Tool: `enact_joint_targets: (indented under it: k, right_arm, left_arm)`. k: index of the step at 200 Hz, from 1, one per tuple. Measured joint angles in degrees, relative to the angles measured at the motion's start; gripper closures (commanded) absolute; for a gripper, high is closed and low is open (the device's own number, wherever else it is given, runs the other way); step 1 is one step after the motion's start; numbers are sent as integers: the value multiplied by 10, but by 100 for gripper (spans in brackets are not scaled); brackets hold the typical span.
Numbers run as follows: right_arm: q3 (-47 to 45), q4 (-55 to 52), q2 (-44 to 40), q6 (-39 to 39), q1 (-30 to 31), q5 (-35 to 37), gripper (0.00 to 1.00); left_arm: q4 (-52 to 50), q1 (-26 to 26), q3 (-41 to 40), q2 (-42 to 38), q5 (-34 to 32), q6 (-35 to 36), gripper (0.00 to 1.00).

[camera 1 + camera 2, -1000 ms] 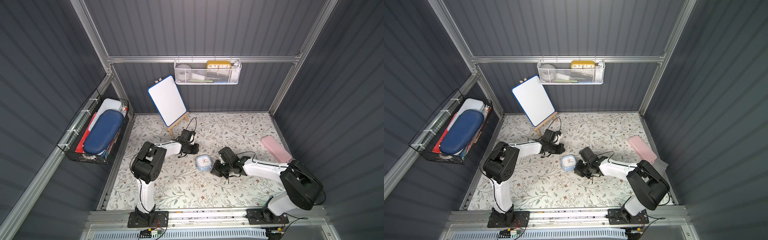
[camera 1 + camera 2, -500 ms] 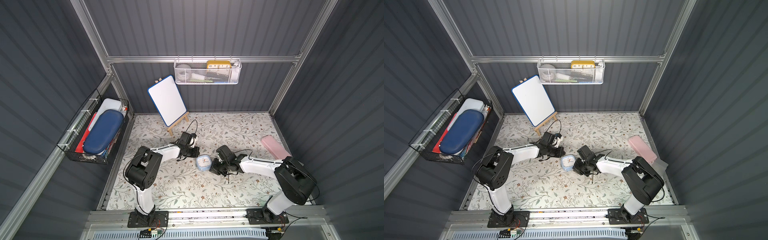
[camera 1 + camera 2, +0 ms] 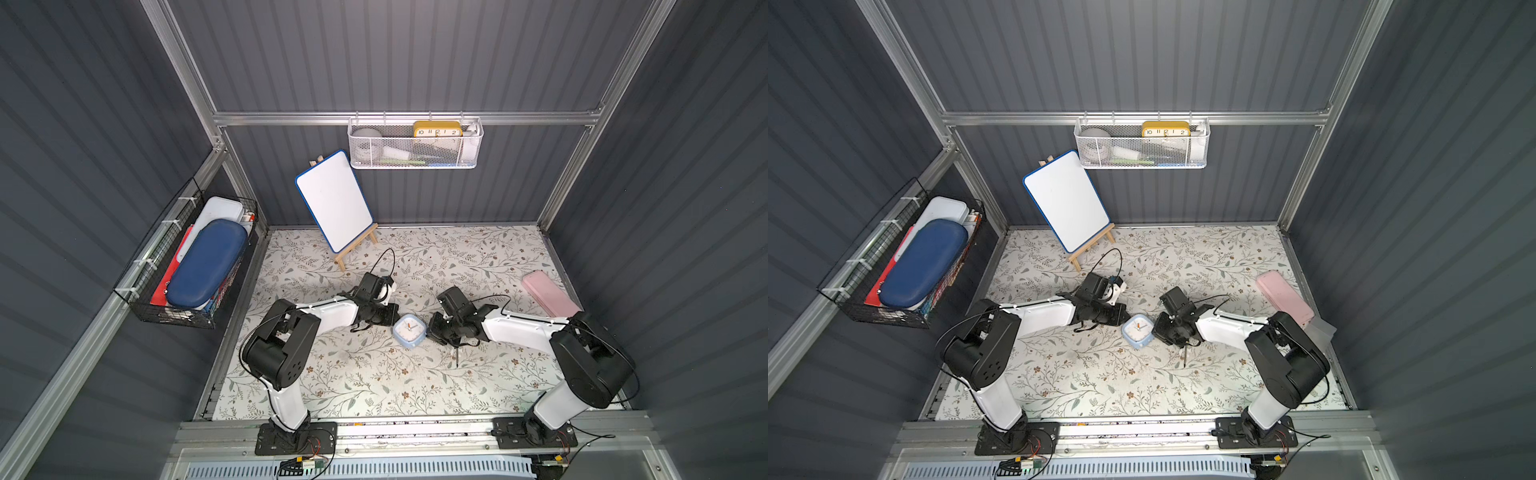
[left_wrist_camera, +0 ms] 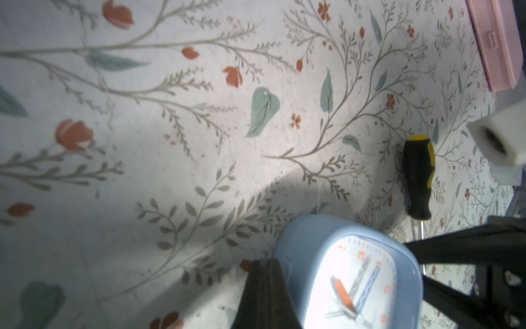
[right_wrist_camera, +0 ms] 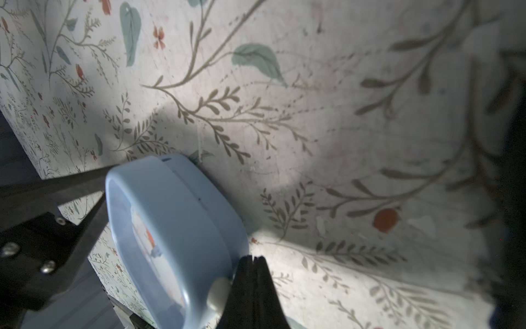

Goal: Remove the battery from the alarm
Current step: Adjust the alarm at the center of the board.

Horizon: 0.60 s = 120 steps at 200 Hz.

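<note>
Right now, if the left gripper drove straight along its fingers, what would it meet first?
Probably the alarm: the shut left gripper sits right beside its blue rim. It might only graze that corner and run on over the mat; depth is unclear.

- In both top views light falls from above: the flowered mat [image 3: 365,374] is bright, the walls [image 3: 83,124] dim, everything sharp; the posts [image 3: 183,62] splay toward the corners.
- Left wrist view: the clock [image 4: 350,284] face glares white; broad soft shadows cross the mat.
- Right wrist view: the clock [image 5: 176,228] is blurred, and one side sinks into darkness.
</note>
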Motion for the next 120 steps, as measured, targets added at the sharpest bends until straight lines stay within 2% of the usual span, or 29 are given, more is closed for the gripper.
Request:
enact_joint_targets:
  k: [32,37,61,79,86,120]
  right_arm:
    - [14,-16,0,-22,-9,9,100]
    - [16,-20,0,-27,-10,10,93]
    - [22,-47,-20,-51,-14,17,44]
    - [14,-58,-57,-79,-16,11,23]
    - [5,-56,-74,-91,-16,0,17]
    - [-64,4,-138,-137,-33,-90,12]
  left_arm:
    - [-14,-5,-23,-37,-5,-15,100]
    - [-19,-6,-25,-46,-9,-17,100]
    - [-39,-7,-25,-78,-32,-25,100]
    - [-56,-7,-23,-90,-55,-36,100]
    - [-65,-7,-21,-93,-64,-42,100]
    - [-86,-7,-19,-112,-75,-53,100]
